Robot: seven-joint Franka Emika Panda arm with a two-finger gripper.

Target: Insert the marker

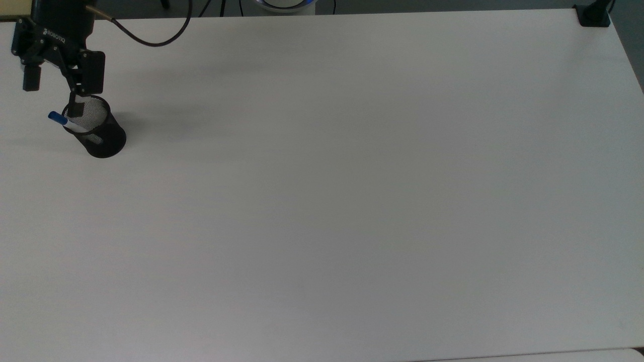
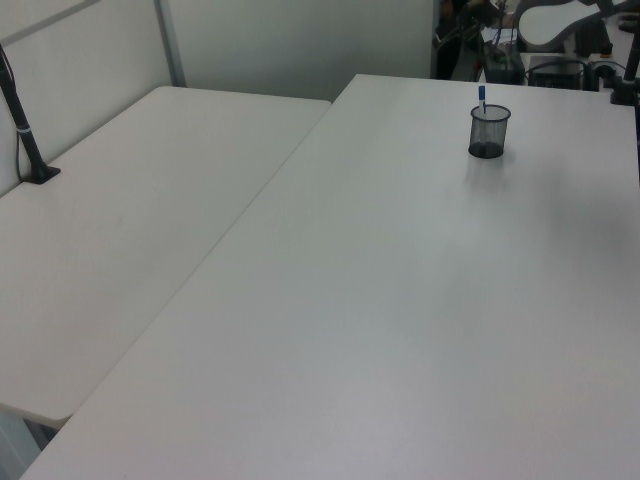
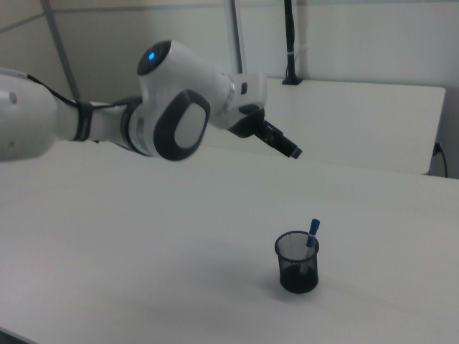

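The black mesh cup [image 1: 100,134] stands near the far left corner of the white table [image 1: 352,201] in the top view. The marker [image 1: 64,120] rests inside it, leaning on the rim, with its blue cap sticking out toward the top view's left. My gripper [image 1: 53,93] hovers well above and behind the cup, open, with nothing between its fingers. In the left view the marker [image 2: 481,97] pokes up out of the cup [image 2: 489,132]. The right view has the gripper [image 3: 278,141] well above and clear of the cup [image 3: 297,262] and marker [image 3: 313,231].
A black cable [image 1: 151,37] loops from the wrist over the table's back edge. A black clamp [image 1: 593,15] sits at the top view's far right corner. A second white table [image 2: 120,220] with a black post [image 2: 25,130] adjoins on the left view's left.
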